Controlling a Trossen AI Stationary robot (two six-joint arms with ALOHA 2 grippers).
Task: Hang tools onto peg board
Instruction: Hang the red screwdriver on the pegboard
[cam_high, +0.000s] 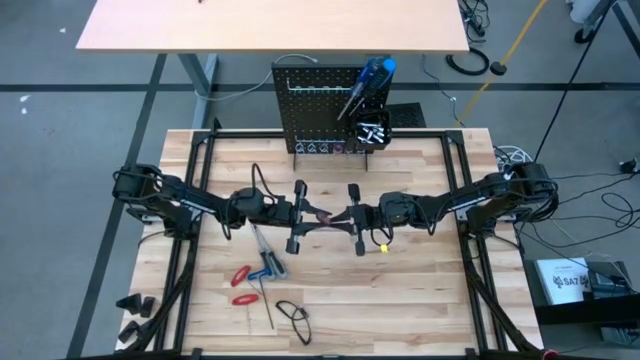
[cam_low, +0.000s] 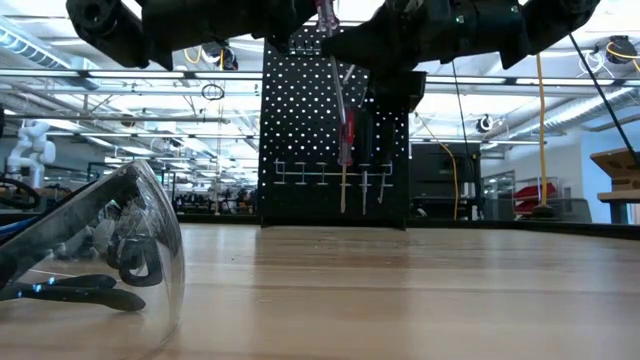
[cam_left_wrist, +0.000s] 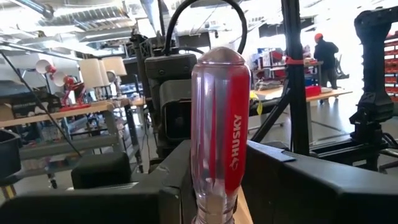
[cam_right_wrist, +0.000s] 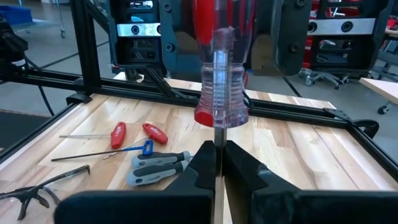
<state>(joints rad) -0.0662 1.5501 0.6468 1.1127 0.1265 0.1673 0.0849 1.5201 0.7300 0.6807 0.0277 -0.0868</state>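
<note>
A screwdriver with a clear and red handle is held between my two grippers above the middle of the table. In both wrist views it stands upright, handle end up and shaft down. My left gripper comes from the table's left and is shut on the handle. My right gripper comes from the right and is shut on the shaft just below the handle. The black peg board stands at the far edge. It carries a blue-handled screwdriver and a small bin. My left gripper pinches the lower part of the handle between its two fingers, coming level from the table's left. The handle stands upright above the fingers, clear of the table. My right gripper pinches the bare metal shaft between its fingertips, just under the handle's ribbed neck. It comes level from the table's right, across the shaft. The handle stands above the fingers, clear of the table.
On the near left of the table lie two red-handled tools, a grey-handled tool, thin rods and safety glasses. The glasses fill the low view's left. More tools hang low on the board. A black frame borders the table.
</note>
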